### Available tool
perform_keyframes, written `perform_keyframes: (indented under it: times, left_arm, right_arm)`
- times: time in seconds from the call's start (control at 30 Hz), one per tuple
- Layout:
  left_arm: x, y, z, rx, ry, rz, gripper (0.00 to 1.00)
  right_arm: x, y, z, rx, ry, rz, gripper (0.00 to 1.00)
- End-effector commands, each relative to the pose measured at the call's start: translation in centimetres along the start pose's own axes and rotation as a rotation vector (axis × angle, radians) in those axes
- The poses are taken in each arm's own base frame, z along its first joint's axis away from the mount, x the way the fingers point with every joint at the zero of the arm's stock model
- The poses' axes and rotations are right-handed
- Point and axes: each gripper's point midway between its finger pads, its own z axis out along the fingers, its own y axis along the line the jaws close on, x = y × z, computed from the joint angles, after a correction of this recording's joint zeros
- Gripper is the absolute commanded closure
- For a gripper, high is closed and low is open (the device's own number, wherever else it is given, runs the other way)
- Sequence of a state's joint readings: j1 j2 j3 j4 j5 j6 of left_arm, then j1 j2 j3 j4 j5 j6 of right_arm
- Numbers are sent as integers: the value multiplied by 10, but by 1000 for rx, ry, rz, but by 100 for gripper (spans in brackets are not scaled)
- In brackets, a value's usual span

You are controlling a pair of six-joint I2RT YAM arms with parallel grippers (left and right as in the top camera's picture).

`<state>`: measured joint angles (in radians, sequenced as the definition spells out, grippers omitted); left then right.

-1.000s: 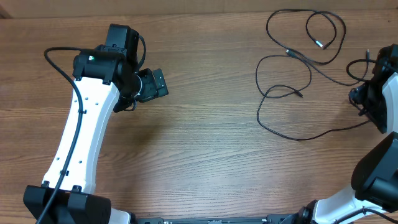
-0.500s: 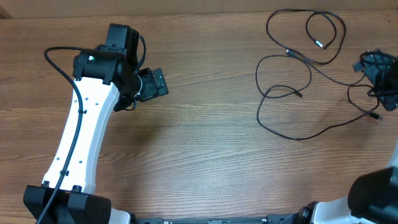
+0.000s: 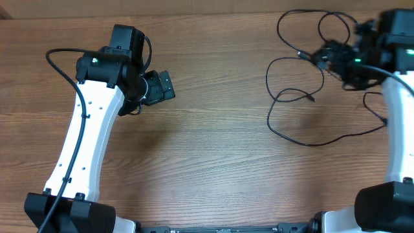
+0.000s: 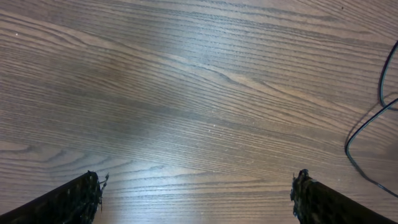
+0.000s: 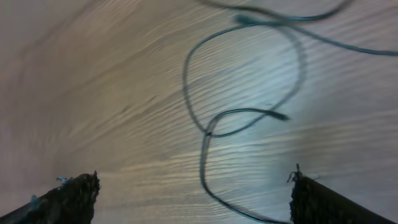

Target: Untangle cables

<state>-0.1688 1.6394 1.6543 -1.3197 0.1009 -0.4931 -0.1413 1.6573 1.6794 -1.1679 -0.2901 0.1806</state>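
Several thin black cables (image 3: 304, 144) lie in loose loops on the wooden table at the right, with more loops (image 3: 279, 26) toward the far edge. My right gripper (image 3: 326, 57) hangs over the upper loops and hides part of them. In the right wrist view a crossed cable loop (image 5: 205, 127) and a plug tip (image 5: 283, 116) lie below; one strand runs on the table between the wide-apart fingers of the open right gripper (image 5: 194, 180). My left gripper (image 3: 162, 86) stands open on the left, far from the cables. Its wrist view shows the left gripper (image 4: 196, 180) holding nothing, a cable strand (image 4: 373, 118) at the right edge.
The wooden table (image 3: 207, 162) is bare between the left arm and the cables. The white left arm (image 3: 84, 142) slants from the near left edge, with its own thicker black wire along it. The right arm's white link (image 3: 398, 129) runs down the right edge.
My right arm has swung from the right edge up and leftward, over the upper cable loops. The left arm has not moved. The cables lie about as before.
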Motion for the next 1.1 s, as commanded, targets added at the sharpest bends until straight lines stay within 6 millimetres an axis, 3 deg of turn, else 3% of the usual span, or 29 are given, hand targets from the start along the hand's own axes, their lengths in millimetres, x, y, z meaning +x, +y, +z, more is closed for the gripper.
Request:
perform_keyframes:
  times: [0.0, 0.13, 0.33, 0.47, 0.6, 1.07]
  left_arm:
    - [2, 2, 4, -14, 13, 22, 0]
    - [3, 3, 4, -17, 19, 21, 1]
    - [3, 3, 4, -17, 19, 21, 1]
    - [2, 2, 4, -16, 16, 22, 1]
    - [3, 3, 4, -16, 17, 21, 1]
    - [2, 2, 4, -15, 15, 21, 0]
  right_arm:
    - [18, 5, 33, 22, 81, -55, 6]
    - [50, 13, 80, 33, 228, -87, 27]
    - [73, 12, 119, 91, 306, -134, 47]
    - [83, 17, 136, 111, 335, -137, 51]
    - [88, 1, 151, 245, 333, -34, 59]
    - [116, -18, 182, 303, 417, 47, 58]
